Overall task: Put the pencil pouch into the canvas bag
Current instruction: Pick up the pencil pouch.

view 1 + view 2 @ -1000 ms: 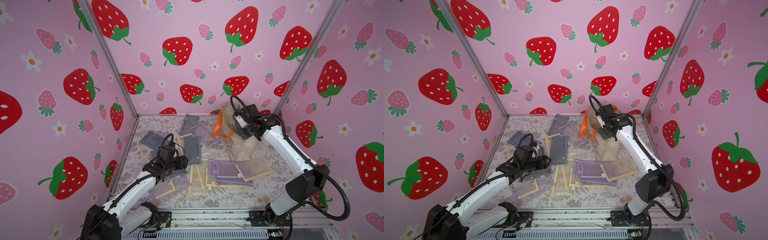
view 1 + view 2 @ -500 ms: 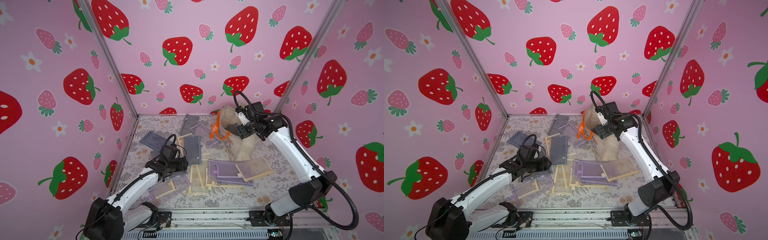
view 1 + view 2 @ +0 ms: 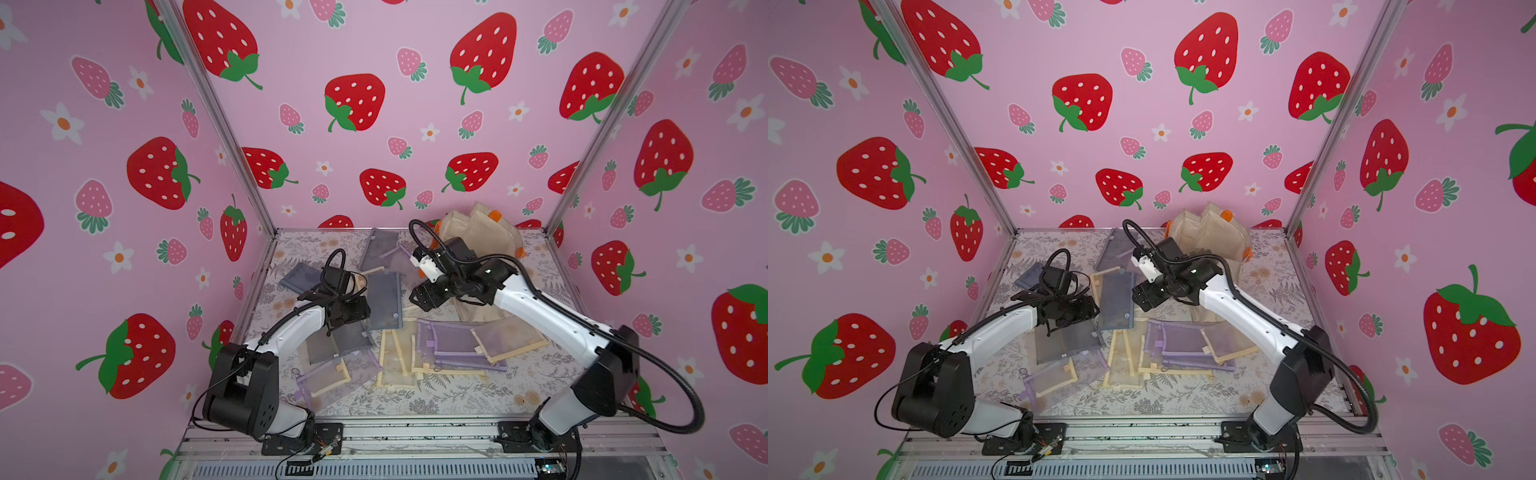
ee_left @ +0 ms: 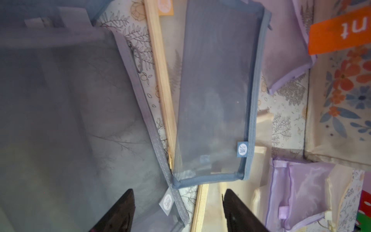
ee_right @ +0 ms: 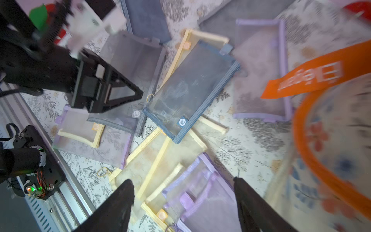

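Nearest the camera, a silver aluminium rail [image 3: 415, 434] carries both arm bases. Beyond it spreads a pale floral-print table mat [image 3: 457, 395], strewn with flat mesh pouches. At the front lie a lilac mesh pouch with cream trim [image 3: 322, 378] and a cream-edged mesh pouch [image 3: 395, 357]. To their right, a purple-trimmed mesh pouch [image 3: 446, 343] is overlapped by a tan mesh pouch [image 3: 505, 338].

The left gripper [image 3: 359, 309] hangs low over two overlapping grey mesh pouches [image 3: 332, 340]. In the left wrist view its black fingers [image 4: 120, 211] stand apart with nothing between them (released, gripping no pouch). Just ahead of them, the blue-grey mesh pencil pouch with blue zipper trim [image 3: 384, 299] lies flat on the mat. It rests partly over another cream-edged pouch, outside the bag and between the two grippers. The right gripper [image 3: 419, 299] hovers just beside the pouch's right edge. Its own wrist view, smeared by blur, shows its fingers [image 5: 116, 204] spread wide and empty.

Farther back, a dark grey mesh pouch [image 3: 380, 243] lies near the rear wall. The cream canvas bag with orange strap handles and small floral print [image 3: 478, 232] slumps in the far right corner against the pink strawberry-print wall [image 3: 374, 166]. Its fabric reaches forward under the right arm.
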Robot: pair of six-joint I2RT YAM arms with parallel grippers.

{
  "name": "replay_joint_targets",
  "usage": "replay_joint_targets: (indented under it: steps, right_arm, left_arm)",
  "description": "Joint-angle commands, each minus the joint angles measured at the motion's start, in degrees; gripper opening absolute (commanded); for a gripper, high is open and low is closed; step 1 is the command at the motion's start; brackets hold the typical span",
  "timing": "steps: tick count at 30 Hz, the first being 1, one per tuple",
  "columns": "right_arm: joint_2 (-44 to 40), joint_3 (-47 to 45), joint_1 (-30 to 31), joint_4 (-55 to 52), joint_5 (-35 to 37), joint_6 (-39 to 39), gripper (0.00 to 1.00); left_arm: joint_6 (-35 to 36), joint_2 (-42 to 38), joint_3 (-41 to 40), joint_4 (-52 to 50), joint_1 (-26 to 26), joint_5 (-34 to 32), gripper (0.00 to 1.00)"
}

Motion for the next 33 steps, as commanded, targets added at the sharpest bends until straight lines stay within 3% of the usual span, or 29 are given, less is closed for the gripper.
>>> replay_joint_targets:
  steps: [1,12,16,19,33]
  right_arm:
    - [6.4,-0.5,-0.4,7.4,-4.4,5.4,0.79]
    - [19.9,0.5,-5.4,16.4,-6.7,10.4,0.78]
    - [24.5,2.5,-6.6,18.1,-10.1,11.3,0.77]
    - [26.7,3.9,-6.7,18.5,-11.5,11.3,0.76]
    - [28.2,4.2,-6.0,19.5,-14.8,10.6,0.59]
  left_arm:
    - [1.4,5.1,4.9,1.7,1.8,4.1,0.7]
    - [0.0,16.9,9.5,7.7,1.9,7.3,0.58]
    - [-0.6,19.6,10.1,10.0,1.5,9.4,0.47]
    - [-1.3,19.9,9.1,12.0,1.0,10.5,0.38]
    - [-3.9,17.9,4.0,19.0,-3.3,14.2,0.19]
